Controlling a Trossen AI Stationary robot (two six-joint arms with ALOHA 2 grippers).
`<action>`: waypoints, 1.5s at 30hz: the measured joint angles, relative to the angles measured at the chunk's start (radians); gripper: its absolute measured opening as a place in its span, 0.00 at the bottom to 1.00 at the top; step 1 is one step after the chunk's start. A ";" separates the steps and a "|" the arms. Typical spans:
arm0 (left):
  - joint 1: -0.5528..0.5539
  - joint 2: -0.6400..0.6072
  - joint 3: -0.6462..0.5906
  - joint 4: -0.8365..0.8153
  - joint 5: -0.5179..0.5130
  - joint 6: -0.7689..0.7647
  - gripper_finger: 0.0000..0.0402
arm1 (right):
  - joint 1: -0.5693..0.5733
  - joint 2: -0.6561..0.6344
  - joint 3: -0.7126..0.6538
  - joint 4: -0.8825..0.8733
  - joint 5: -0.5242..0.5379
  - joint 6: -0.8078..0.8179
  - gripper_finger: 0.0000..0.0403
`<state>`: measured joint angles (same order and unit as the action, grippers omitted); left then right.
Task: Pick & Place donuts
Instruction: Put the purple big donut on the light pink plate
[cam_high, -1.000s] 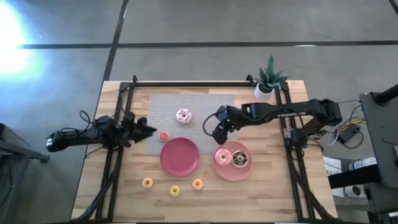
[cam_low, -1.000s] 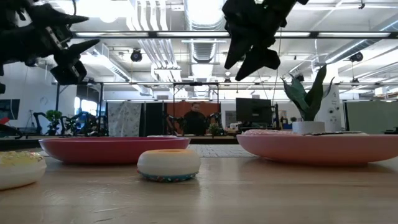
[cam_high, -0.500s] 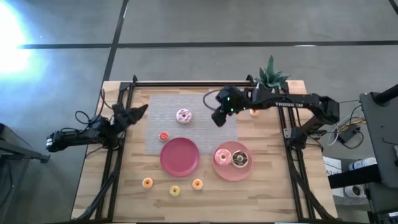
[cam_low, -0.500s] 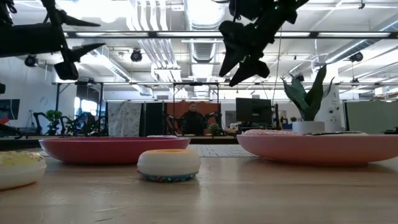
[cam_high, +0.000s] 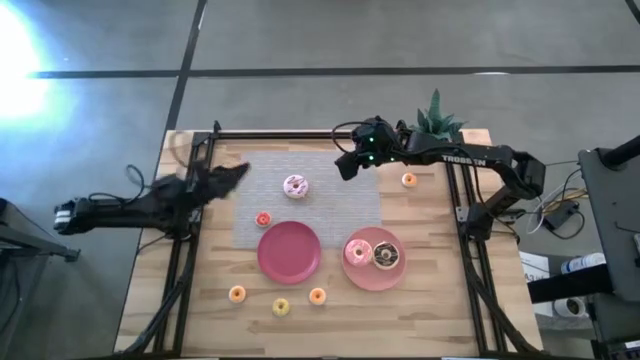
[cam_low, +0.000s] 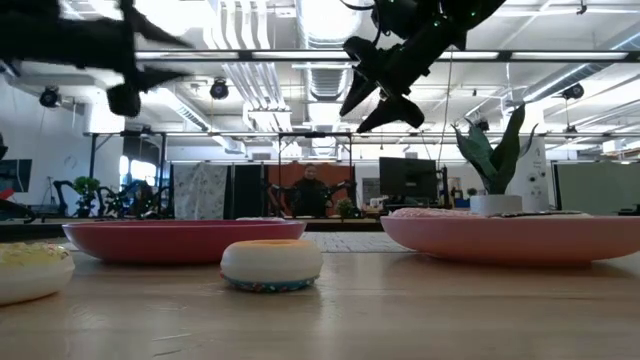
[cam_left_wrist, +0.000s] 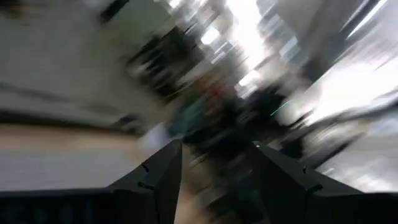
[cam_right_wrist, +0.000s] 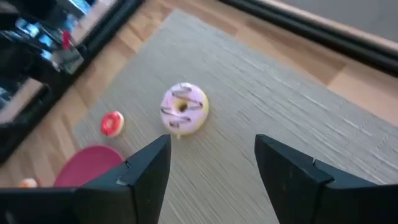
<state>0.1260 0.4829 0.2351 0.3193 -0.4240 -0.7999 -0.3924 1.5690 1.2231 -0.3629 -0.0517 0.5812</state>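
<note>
The white-pink donut (cam_high: 295, 185) is seen lying flat on the grey mat (cam_high: 310, 165), hole upward; being a ring, no long axis can be told. In the right wrist view the same donut (cam_right_wrist: 184, 108) is shown with dark drizzle lines across its icing, and a small red donut (cam_right_wrist: 112, 123) is seen near it at the mat's edge. From above, that red donut (cam_high: 263, 218) is found between the sprinkled one and the empty pink plate (cam_high: 289, 250).

Two more donuts, a pink one (cam_high: 357, 253) and a dark chocolate one (cam_high: 386, 256), are seen side by side on the second pink plate (cam_high: 374, 276). Three mini donuts are lined up near the front edge: orange (cam_high: 237, 294), yellow (cam_high: 281, 306) and orange (cam_high: 317, 295). Another orange mini (cam_high: 408, 180) is set apart on the bare wood near the potted plant (cam_high: 433, 125).

The right gripper (cam_high: 347, 166) is held in the air over the mat's far right part, fingers parted and empty, just beside the sprinkled donut's spot. The left gripper (cam_high: 232, 175) is held at the mat's left edge, fingers spread, nothing grasped. Nothing is seen lying between either gripper and the sprinkled donut.
</note>
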 joint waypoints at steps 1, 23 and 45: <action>0.010 0.060 0.020 -0.055 -0.002 0.015 0.41 | -0.004 0.000 0.000 0.000 -0.001 0.000 0.56; 0.518 0.925 0.554 -0.565 0.603 0.318 0.46 | -0.007 -0.005 0.000 -0.017 0.003 -0.017 0.56; 0.506 1.177 0.712 -0.679 0.684 0.471 0.51 | -0.010 -0.006 0.000 -0.060 0.028 -0.096 0.56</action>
<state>0.6325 1.6598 0.9466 -0.3593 0.2598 -0.3287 -0.4026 1.5635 1.2232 -0.4229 -0.0238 0.4856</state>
